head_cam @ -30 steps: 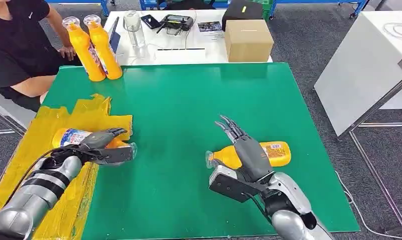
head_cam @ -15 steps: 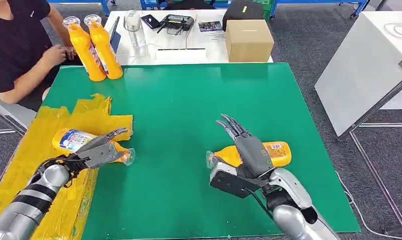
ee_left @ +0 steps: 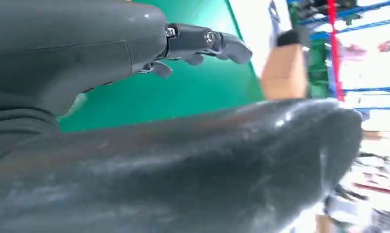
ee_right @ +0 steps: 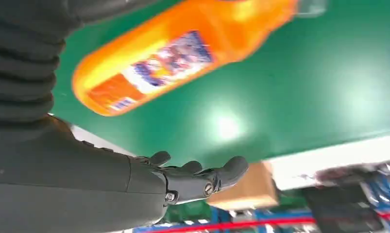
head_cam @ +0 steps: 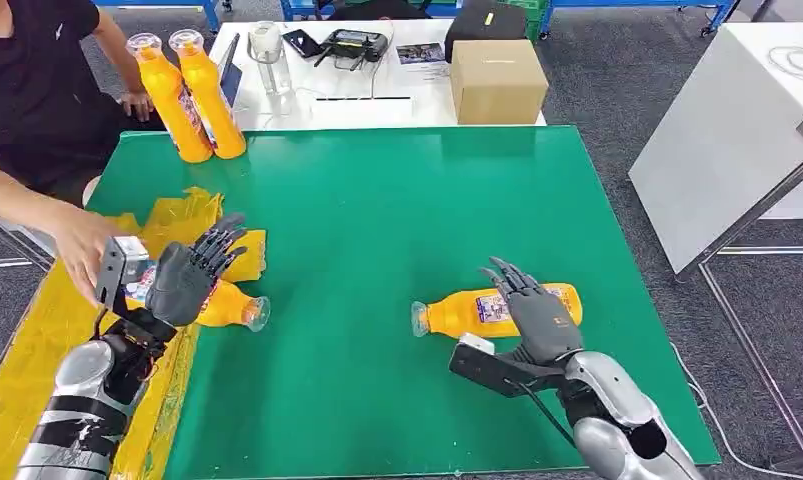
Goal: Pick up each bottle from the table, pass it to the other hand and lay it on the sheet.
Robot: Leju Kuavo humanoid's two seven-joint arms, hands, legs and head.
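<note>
Lifting off the bottle on the sheet (head_cam: pixel 227 306), the left hand (head_cam: pixel 189 276) now hovers above it with fingers spread, holding nothing. That bottle lies at nine o'clock, its cap end over the green mat (head_cam: pixel 377 200), so one delivery looks finished. A person's hand (head_cam: pixel 77 245) reaches in beside it. At five o'clock the right hand (head_cam: pixel 537 312), fingers open and empty, hovers above the second bottle (head_cam: pixel 477 311), not yet grasping.
</note>
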